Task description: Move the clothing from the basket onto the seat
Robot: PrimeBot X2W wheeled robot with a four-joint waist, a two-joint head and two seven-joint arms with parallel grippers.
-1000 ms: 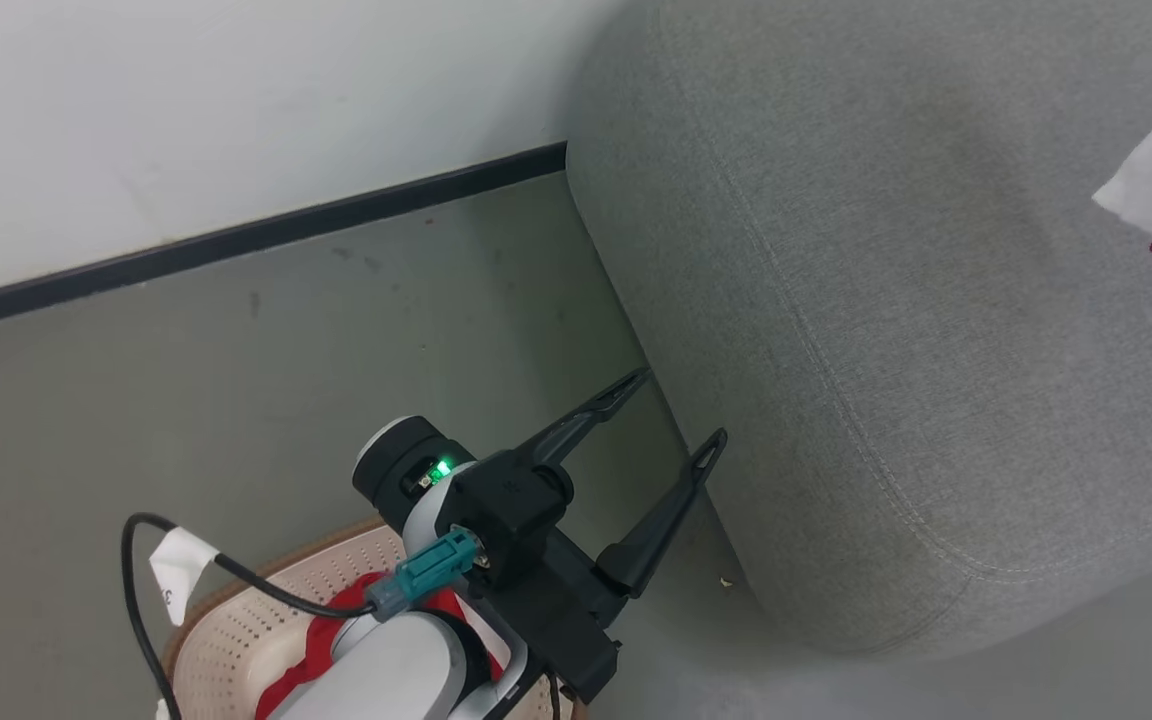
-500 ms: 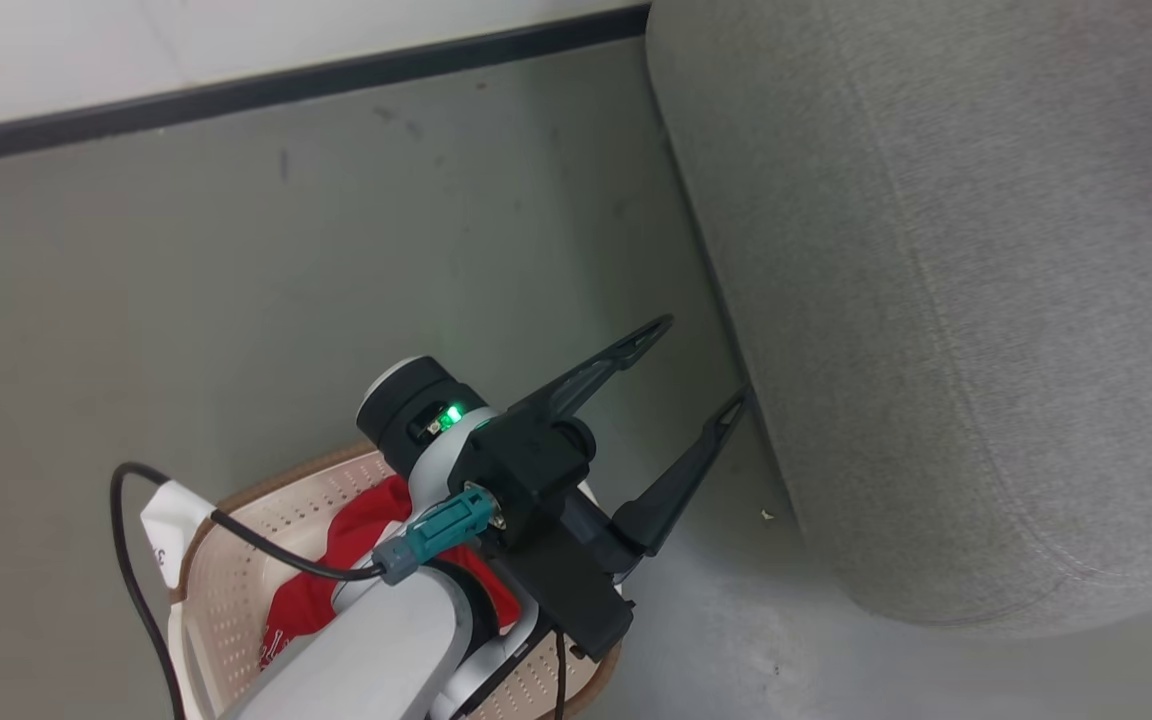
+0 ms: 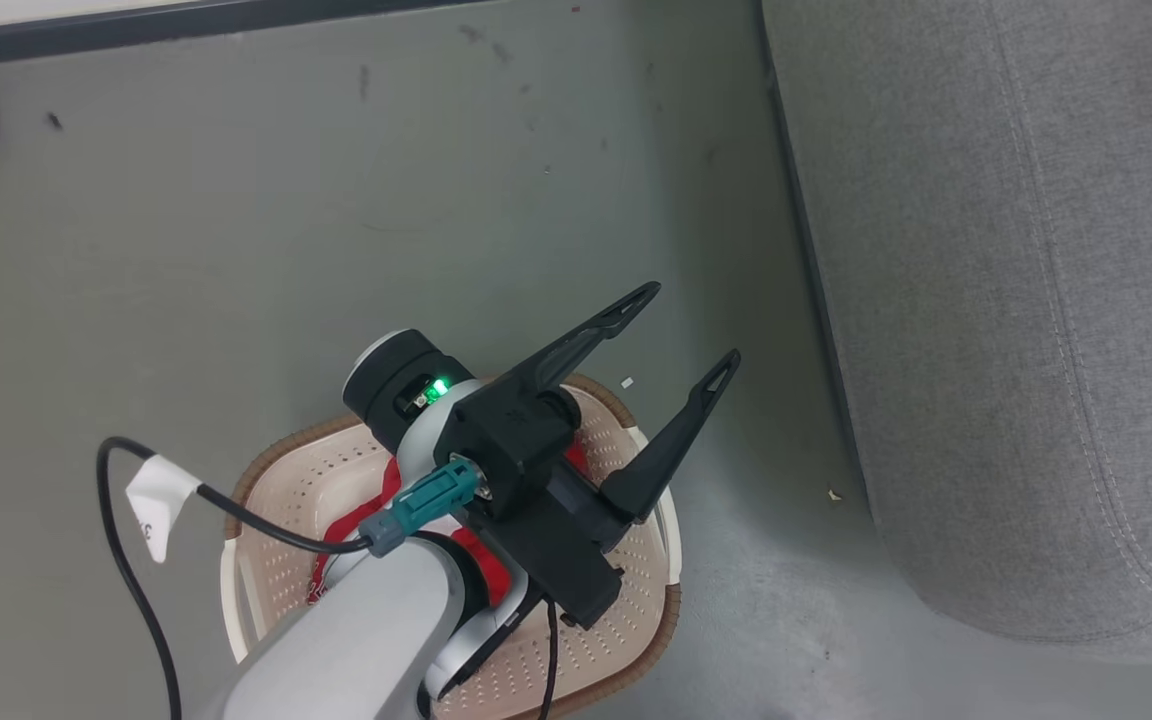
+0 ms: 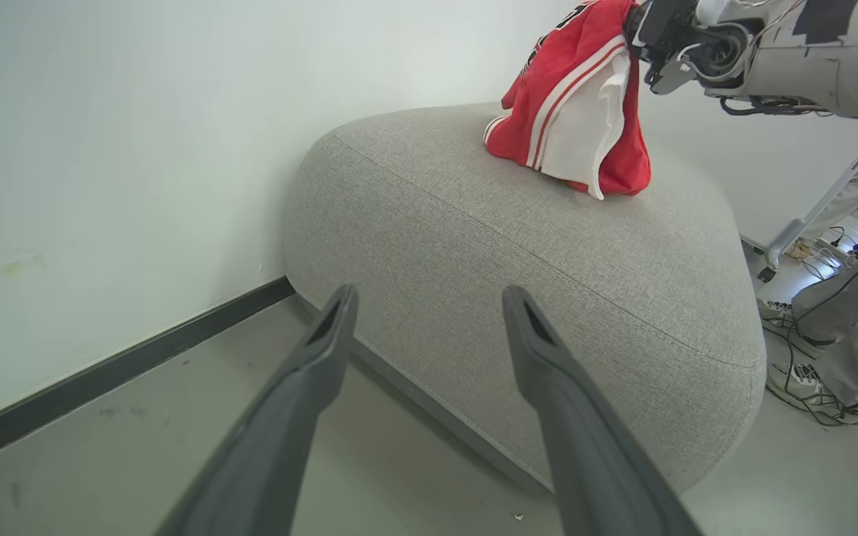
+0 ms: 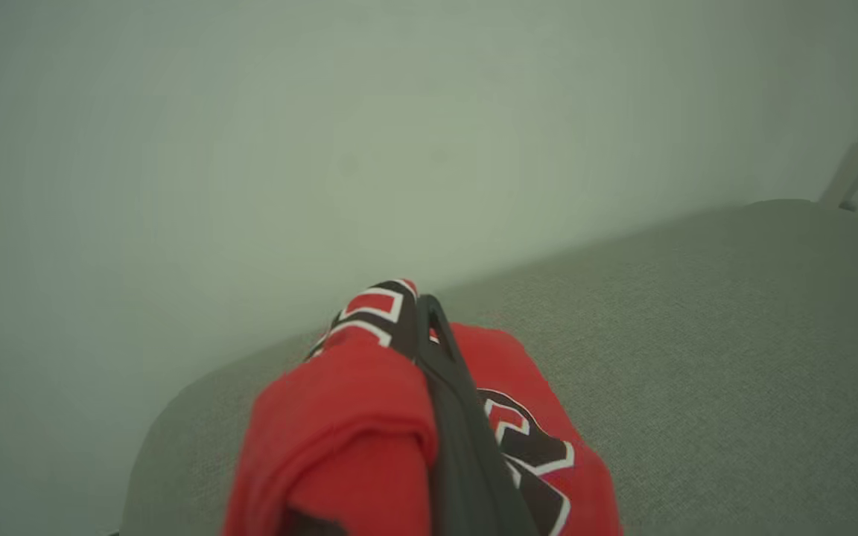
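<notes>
One limp, light jersey [image 5: 339, 417] sits clamped in the right gripper [image 5: 427, 304]; the left gripper [image 3: 691, 322], agape, should pinch a bunched fold in the basket [image 3: 276, 570].

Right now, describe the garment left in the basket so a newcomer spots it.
Left of the grey seat, a cream basket stands on the floor. In it, half under the left arm, lies a crumpled red garment; the other red garment, white-striped, hangs over the seat.
</notes>
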